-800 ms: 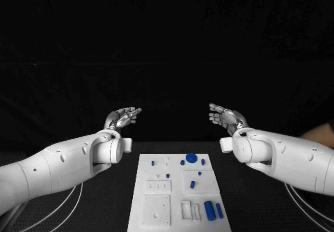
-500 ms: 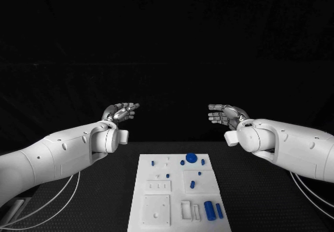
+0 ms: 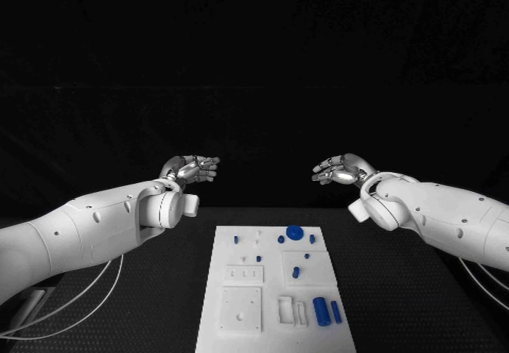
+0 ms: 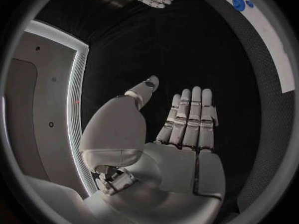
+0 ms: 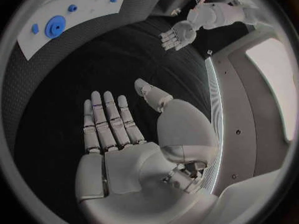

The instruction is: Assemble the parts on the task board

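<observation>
Lying flat in the middle of the black worktop (image 3: 127,294), the white task board (image 3: 271,294) runs lengthwise away from the robot, its near end at the bottom of the head view. Small blue parts are scattered over it: a round disc-like part (image 3: 294,232) sits near the far right corner, with a smaller blue piece (image 3: 281,239) just beside it on its left and another (image 3: 311,237) just on its right. Further in, a short blue peg (image 3: 296,272) stands toward the board's middle right, and two long blue cylinders (image 3: 321,312) lie side by side near the right edge at the near end. White raised blocks (image 3: 242,309) take up the board's left half.

Both hands are raised well above and beyond the far end of the board, touching none of it. The left hand (image 3: 194,168) holds nothing; in the left wrist view (image 4: 187,134) its fingers lie straight and close side by side with the thumb set apart, so it is released. The right hand (image 3: 341,170) is likewise empty; the right wrist view (image 5: 115,134) shows its fingers extended and the thumb spread away. The two hands face each other, well apart. White cables (image 3: 74,309) trail on the worktop beneath the left arm.
</observation>
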